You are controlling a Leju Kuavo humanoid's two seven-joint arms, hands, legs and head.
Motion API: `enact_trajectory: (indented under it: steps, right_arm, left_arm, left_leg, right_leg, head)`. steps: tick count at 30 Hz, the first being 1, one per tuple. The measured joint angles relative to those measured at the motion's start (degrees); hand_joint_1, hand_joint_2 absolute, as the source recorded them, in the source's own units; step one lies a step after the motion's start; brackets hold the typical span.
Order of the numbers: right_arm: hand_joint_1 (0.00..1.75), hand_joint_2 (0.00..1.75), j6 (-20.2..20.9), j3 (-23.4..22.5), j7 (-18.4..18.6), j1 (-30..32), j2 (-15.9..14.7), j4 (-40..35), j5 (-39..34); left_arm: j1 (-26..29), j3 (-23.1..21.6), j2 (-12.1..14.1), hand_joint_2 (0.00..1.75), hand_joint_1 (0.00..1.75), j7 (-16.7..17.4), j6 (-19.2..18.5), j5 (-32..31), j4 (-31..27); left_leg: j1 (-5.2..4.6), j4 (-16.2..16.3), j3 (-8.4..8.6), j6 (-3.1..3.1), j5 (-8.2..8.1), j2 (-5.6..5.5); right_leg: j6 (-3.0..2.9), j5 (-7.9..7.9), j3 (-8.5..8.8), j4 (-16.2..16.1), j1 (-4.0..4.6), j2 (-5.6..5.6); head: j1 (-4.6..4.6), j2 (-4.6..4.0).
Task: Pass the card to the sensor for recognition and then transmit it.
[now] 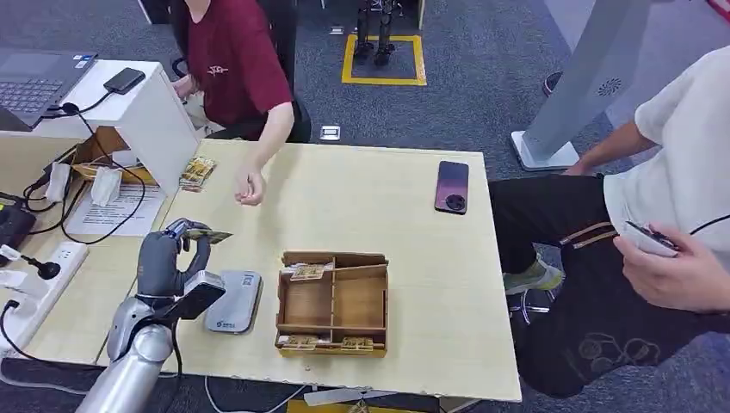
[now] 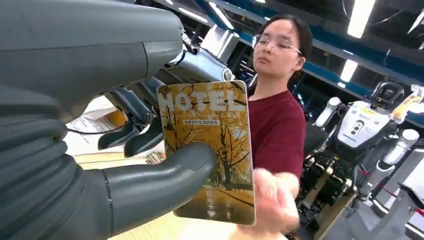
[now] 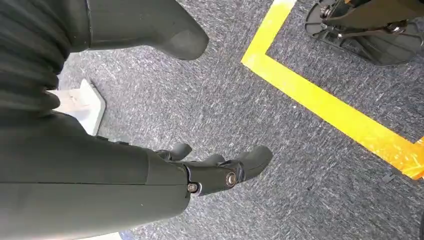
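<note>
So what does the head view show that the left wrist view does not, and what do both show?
Only the head view: the grey sensor, the wooden tray and the phone on the table. Only the left wrist view: the card's "HOTEL" print with yellow trees. Both: the left hand holding the card, and the person in red opposite.

A robot lab: grey carpet (image 1: 482,77), yellow floor tape (image 1: 383,58), another robot (image 2: 362,125), a wooden desk (image 1: 379,198).
</note>
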Motion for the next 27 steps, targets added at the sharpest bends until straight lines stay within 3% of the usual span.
enact_trajectory:
  steps: [3, 8, 11, 21, 27]
  right_arm:
    - [0.0, 1.75, 0.0, -0.2, 0.0, 0.0, 0.0, 0.0, 0.0]
    - [0.0, 1.75, -0.3, -1.4, 0.0, 0.1, 0.1, 0.0, -0.3]
    - [0.0, 1.75, -0.5, -2.2, 0.0, 0.1, 0.2, 0.0, -0.7]
    - [0.0, 1.75, -1.3, -3.9, 0.0, 0.7, 0.4, 0.0, -0.8]
    - [0.0, 1.75, -1.5, -4.3, -0.1, 0.8, 0.5, 0.0, -0.8]
  left_arm:
    - [0.0, 0.0, 0.0, 1.75, 1.75, 1.0, -4.0, 3.4, 0.0]
    - [0.0, 0.9, -0.7, 1.75, 1.75, 6.9, -17.7, 15.2, -0.7]
    - [0.4, 1.5, -0.8, 1.75, 1.75, 11.6, -23.1, 20.3, -1.7]
    - [3.5, 4.2, 0.5, 1.75, 1.75, 15.9, -24.7, 21.4, -2.6]
    - [5.0, 6.1, 2.3, 1.75, 1.75, 15.1, -25.2, 20.4, -2.5]
  left_leg:
    - [0.0, 0.0, 0.0, 0.0, 0.0, 0.0]
    - [0.0, 0.0, 0.0, 0.0, 0.0, 0.0]
    - [0.0, 0.0, 0.0, 0.0, 0.0, 0.01]
    - [0.01, 0.0, -0.01, 0.0, 0.0, -0.03]
    - [0.01, 0.0, -0.02, 0.0, 0.0, -0.07]
  right_leg:
    - [0.0, 0.0, 0.0, 0.0, 0.0, -0.01]
    - [0.0, 0.0, 0.0, 0.0, 0.0, -0.01]
    - [0.0, 0.0, 0.0, 0.0, 0.0, 0.01]
    - [-0.03, -0.03, -0.02, 0.0, 0.01, -0.02]
    - [-0.04, -0.04, 0.0, 0.0, 0.01, -0.07]
  head:
    - [0.0, 0.0]
    - [0.02, 0.0]
    - [0.0, 0.0]
    - [0.0, 0.0]
    - [0.02, 0.02]
